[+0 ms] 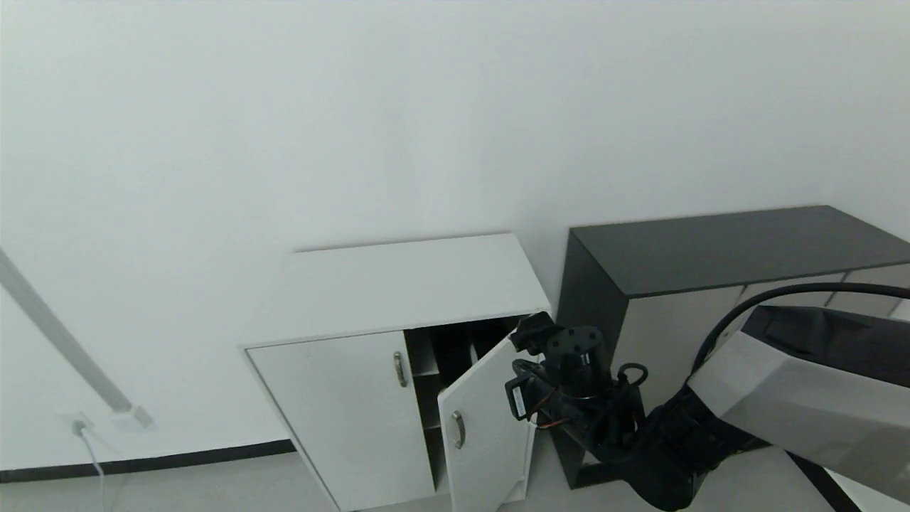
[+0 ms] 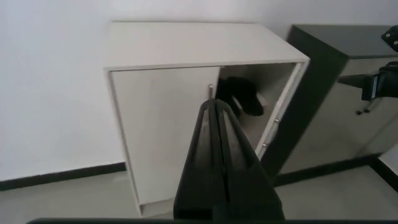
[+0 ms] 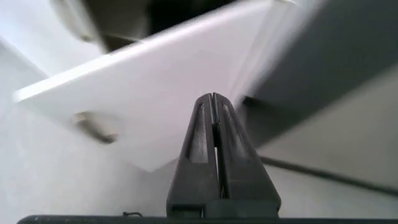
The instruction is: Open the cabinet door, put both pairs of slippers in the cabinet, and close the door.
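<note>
Right gripper [image 3: 213, 98] closed tight on nothing, at the ajar right door [image 1: 483, 419] of the white cabinet [image 1: 405, 284].
The head view places it by that door's top hinge-side corner, with the left door [image 1: 341, 412] flush shut. Its own wrist view gives the door's blurred white face and handle [image 3: 93, 124]; whether the tips touch the panel cannot be told. The left gripper [image 2: 214, 107], fingers together and empty, hangs back from the cabinet front. Past it a dark slipper shape [image 2: 244, 96] lies on an upper shelf inside, the number of slippers unclear. A white tag [image 1: 517, 404] on the right arm carries print too small to read. A dark grey cabinet [image 1: 711, 249] stands just beside.
</note>
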Motion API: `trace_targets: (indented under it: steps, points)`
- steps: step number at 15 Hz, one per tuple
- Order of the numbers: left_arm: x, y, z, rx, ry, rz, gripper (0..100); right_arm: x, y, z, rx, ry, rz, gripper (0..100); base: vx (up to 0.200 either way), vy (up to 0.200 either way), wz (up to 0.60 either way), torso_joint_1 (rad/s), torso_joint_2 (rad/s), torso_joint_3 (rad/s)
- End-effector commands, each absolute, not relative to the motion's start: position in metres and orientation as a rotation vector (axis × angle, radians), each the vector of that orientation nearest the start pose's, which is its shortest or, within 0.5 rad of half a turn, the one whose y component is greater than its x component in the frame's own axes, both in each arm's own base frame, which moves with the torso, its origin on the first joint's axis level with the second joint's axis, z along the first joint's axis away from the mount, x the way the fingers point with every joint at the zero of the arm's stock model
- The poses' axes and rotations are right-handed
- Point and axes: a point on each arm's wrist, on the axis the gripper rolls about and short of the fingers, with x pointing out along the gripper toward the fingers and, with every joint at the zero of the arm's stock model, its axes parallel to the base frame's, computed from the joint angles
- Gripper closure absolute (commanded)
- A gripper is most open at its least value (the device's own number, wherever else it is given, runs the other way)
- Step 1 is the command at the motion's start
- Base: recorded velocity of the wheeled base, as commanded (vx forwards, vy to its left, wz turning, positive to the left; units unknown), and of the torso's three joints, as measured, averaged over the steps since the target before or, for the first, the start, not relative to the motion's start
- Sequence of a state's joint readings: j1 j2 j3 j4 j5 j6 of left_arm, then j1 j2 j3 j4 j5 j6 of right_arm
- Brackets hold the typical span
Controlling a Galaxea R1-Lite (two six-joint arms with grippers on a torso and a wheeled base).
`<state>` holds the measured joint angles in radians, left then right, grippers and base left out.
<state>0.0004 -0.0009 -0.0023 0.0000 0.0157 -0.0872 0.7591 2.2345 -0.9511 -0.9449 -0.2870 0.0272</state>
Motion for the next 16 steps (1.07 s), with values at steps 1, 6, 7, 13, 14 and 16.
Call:
trace_targets:
  steps: [1,6,7,13,14,16]
  points:
    - [-0.023,0.000,0.076,-0.087,-0.002,0.018,100,0.296,0.272,0.056,-0.136,0.294,0.478,100,0.000,0.000,0.60,-0.002,0.00,0.002]
    - [-0.023,0.000,0.076,-0.087,-0.002,0.018,100,0.300,0.262,0.045,-0.119,0.296,0.525,100,0.000,0.000,0.00,0.000,0.00,0.000]
    - [-0.023,0.000,0.076,-0.087,-0.002,0.018,100,0.298,0.258,0.043,-0.111,0.292,0.544,100,0.000,0.000,0.00,0.000,0.00,0.000]
    - [-0.023,0.000,0.076,-0.086,-0.004,0.015,100,0.268,0.233,0.030,-0.073,0.265,0.706,100,0.000,0.000,0.00,0.000,0.00,0.000]
    - [-0.023,0.000,0.076,-0.084,-0.004,0.014,100,0.262,0.228,0.028,-0.073,0.271,0.718,100,0.000,0.000,0.00,0.000,0.00,0.000]
    - [-0.023,0.000,0.076,-0.084,-0.004,0.014,100,0.256,0.223,0.027,-0.072,0.269,0.721,100,0.100,0.000,0.00,0.004,0.00,0.001]
